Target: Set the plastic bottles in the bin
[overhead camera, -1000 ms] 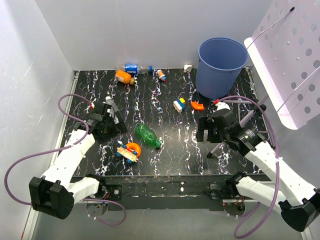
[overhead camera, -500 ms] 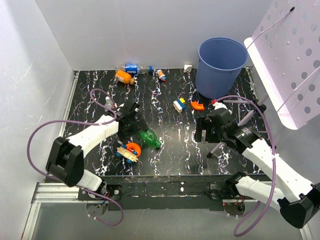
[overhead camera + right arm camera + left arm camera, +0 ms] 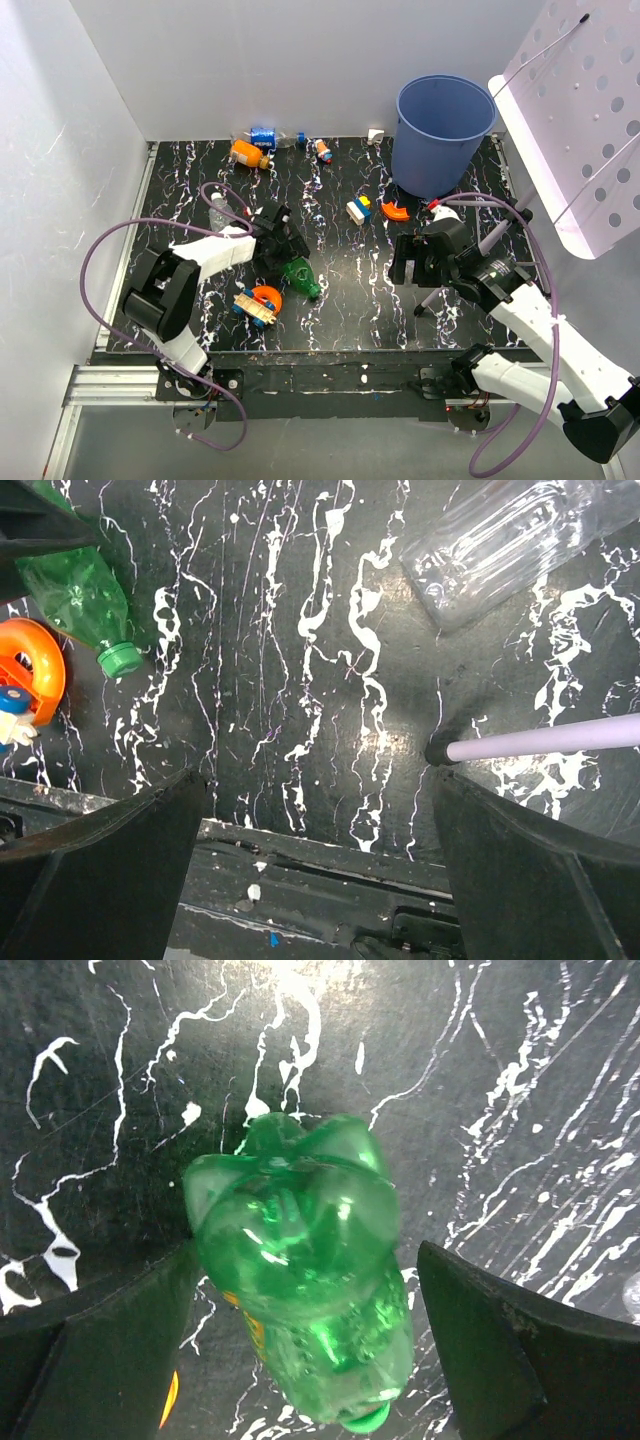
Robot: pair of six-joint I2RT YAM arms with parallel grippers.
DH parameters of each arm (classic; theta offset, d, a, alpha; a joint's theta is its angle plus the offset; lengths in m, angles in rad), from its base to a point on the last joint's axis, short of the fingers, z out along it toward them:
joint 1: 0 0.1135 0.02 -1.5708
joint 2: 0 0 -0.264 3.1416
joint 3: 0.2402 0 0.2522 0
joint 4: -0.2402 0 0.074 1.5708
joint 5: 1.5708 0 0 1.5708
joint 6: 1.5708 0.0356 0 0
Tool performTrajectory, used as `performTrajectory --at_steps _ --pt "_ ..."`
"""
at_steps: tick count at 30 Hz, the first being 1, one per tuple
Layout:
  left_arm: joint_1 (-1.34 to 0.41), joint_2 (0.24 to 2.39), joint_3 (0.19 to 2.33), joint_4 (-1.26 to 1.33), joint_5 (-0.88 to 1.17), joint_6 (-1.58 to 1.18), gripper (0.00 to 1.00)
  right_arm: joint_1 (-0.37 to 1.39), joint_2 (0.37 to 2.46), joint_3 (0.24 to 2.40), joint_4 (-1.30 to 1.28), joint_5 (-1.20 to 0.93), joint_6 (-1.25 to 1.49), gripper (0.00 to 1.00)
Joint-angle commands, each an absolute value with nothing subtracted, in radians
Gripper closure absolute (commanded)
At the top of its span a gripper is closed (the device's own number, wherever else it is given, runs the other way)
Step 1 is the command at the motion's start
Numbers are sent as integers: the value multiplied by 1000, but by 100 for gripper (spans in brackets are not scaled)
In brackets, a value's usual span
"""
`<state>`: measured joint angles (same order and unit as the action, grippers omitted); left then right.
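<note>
The translucent green bottle (image 3: 300,1260) lies on the black marbled table, cap toward the camera. My left gripper (image 3: 307,1255) is open and straddles it: the left finger (image 3: 110,1350) is against the bottle and the right finger (image 3: 510,1360) stands a little apart. From above, the left gripper (image 3: 283,248) covers only the back end of the green bottle (image 3: 304,279). An orange bottle (image 3: 245,153) and a blue-labelled bottle (image 3: 263,137) lie by the back wall, and a clear bottle (image 3: 221,210) at the left. Another clear bottle (image 3: 510,540) lies ahead of my open, empty right gripper (image 3: 320,860). The blue bin (image 3: 443,125) stands back right.
An orange ring with a toy car (image 3: 258,300) lies just in front of the green bottle. A yellow-blue block (image 3: 357,209) and an orange piece (image 3: 396,211) sit near the bin's foot. A purple rod (image 3: 540,738) rests on the table by the right arm. A perforated white board (image 3: 580,120) hangs at the right.
My left arm has swung right from the table's left side and come down over the green bottle, its jaws narrowing slightly. The right arm has hardly moved.
</note>
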<state>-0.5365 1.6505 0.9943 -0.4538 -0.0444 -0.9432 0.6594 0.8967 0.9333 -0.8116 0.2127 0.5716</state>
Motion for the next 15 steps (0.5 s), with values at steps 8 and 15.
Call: performTrajectory --at_steps 8,15 --pt "-540 1634 1071 -472 47 -864 44 678 974 1055 -730 45 612 0" --pt "-540 1534 1135 -495 205 -813 51 751 1092 1068 -464 -118 684 0"
